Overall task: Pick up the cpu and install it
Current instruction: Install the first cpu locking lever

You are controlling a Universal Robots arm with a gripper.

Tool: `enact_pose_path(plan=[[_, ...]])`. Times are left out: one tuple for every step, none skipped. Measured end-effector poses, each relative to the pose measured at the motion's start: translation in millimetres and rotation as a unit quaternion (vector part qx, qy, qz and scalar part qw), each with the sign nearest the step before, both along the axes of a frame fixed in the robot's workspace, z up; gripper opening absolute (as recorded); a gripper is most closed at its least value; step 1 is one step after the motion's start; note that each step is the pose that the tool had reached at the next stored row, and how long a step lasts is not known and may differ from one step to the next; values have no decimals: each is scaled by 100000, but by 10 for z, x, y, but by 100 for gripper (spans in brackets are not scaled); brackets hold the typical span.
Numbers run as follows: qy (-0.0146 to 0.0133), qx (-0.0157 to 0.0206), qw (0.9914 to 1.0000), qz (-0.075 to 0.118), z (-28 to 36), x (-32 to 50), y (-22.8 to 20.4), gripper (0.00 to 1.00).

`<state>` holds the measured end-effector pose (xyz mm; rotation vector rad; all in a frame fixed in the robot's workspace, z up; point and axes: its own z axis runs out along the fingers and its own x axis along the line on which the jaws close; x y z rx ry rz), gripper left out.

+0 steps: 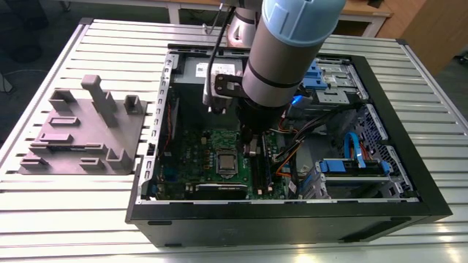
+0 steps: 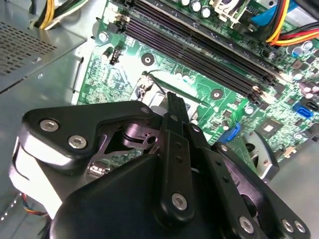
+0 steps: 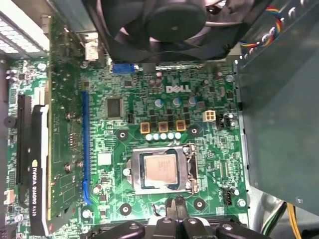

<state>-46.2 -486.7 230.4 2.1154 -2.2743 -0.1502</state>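
Observation:
The cpu (image 3: pixel 159 170) lies flat in the socket on the green motherboard (image 3: pixel 209 149), its silver top facing up inside the silver socket frame (image 3: pixel 133 172). In the exterior view the cpu (image 1: pixel 227 162) sits near the middle of the board inside the open computer case (image 1: pixel 292 219). My gripper (image 3: pixel 177 203) hangs just above the board beside the socket's edge, its fingers together with nothing between them. In the exterior view the gripper (image 1: pixel 253 152) is a little to the right of the cpu. The second wrist view shows the gripper (image 2: pixel 175 104) from behind, over the board.
A graphics card (image 3: pixel 37 164) stands along one side of the socket, a black fan (image 3: pixel 164 20) beyond it, a grey power-supply box (image 3: pixel 279 124) on the other side. Memory slots (image 2: pixel 199 45) and cables (image 1: pixel 292 159) run near the gripper. A grey fixture (image 1: pixel 80 131) lies on the table left of the case.

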Motion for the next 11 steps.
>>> enact_pose_path(plan=[[-3, -96, 100000, 247, 0, 0, -2, 10], [-7, -181, 99999, 503, -1, 0, -4, 10], [-9, -240, 99997, 769, -2, 0, -5, 10], [-13, -260, 99995, 1009, -4, 0, -6, 10], [-18, -258, 99992, 1277, -7, 0, -6, 10], [-28, -249, 99988, 1546, -11, 0, -6, 10], [-40, -255, 99984, 1796, -13, 0, -6, 10], [-48, -261, 99979, 2056, -16, 0, -6, 10], [-68, -263, 99958, 2886, -27, 0, -6, 10], [-69, -273, 99957, 2924, -30, 0, -14, 10], [-67, -305, 99957, 2925, -30, 1, -15, 10]])
